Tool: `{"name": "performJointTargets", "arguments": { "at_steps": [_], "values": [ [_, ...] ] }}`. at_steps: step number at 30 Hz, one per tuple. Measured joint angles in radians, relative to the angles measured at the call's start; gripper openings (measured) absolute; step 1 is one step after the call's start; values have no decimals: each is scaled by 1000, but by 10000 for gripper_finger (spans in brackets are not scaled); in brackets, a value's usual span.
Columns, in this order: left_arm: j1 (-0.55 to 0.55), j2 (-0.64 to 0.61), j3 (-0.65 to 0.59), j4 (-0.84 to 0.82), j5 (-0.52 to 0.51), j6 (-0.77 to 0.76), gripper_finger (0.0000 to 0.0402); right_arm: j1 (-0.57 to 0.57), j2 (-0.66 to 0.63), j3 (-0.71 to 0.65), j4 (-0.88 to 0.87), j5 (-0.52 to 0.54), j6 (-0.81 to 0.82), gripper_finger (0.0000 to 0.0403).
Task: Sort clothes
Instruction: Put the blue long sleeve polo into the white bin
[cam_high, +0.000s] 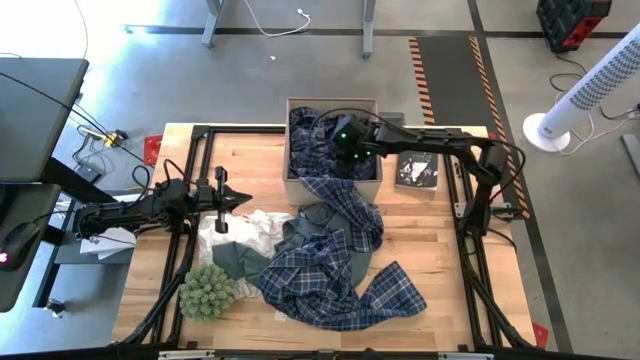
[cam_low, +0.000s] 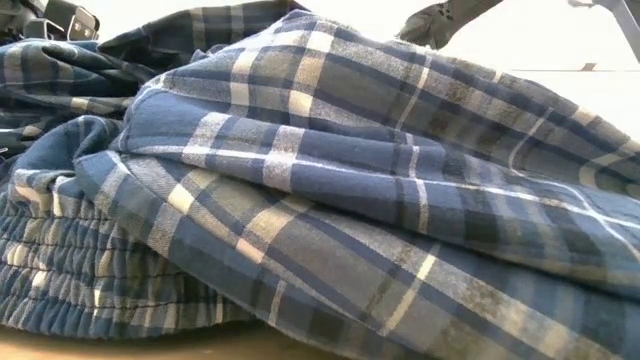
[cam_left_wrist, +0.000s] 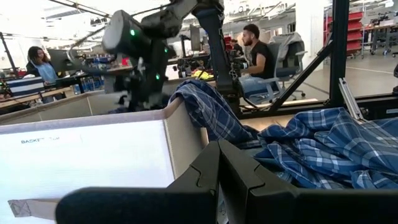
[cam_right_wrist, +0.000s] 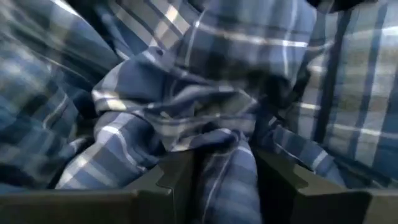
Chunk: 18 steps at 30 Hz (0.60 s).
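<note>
A blue-and-white plaid garment (cam_high: 340, 270) lies half in the cardboard box (cam_high: 293, 182) at the table's far middle. It drapes over the box's near wall onto the table and fills the low view (cam_low: 330, 190). My right gripper (cam_high: 347, 150) is over the box, shut on the plaid cloth (cam_right_wrist: 221, 165). My left gripper (cam_high: 228, 200) is shut and empty, left of the box, above the far edge of a white garment (cam_high: 245, 228). A dark green garment (cam_high: 238, 260) lies on the table partly under the plaid. My right gripper pinches a bunched fold of the plaid garment (cam_right_wrist: 224, 174) between its two fingers (cam_right_wrist: 171, 183), several layers thick, inside the box. It comes from above, slanting in from the table's right. The rest of the cloth trails slack over the box wall (cam_high: 335, 185) onto the table.
A spiky green plant ball (cam_high: 207, 291) sits at the near left. A black book (cam_high: 417, 170) lies right of the box. The dark frame rails (cam_high: 468, 250) run along the table's sides. People sit at desks beyond the table (cam_left_wrist: 255, 50).
</note>
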Motion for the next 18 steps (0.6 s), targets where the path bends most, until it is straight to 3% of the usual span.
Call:
{"name": "performJointTargets", "arguments": {
  "at_steps": [5, 11, 13, 18],
  "values": [
    [0, 0, 0, 0, 0, 0, 1, 21, -36, 128, -128, 44, -66, 131],
    [0, 0, 0, 0, 0, 0, 1, 114, -151, 311, -324, 292, -104, 131],
    [0, 0, 0, 0, 0, 0, 1, 169, -197, 329, -358, 339, -112, 131],
    [0, 0, 0, 0, 0, 0, 1, 325, -321, 275, -409, 329, -124, 131]
  ]
}}
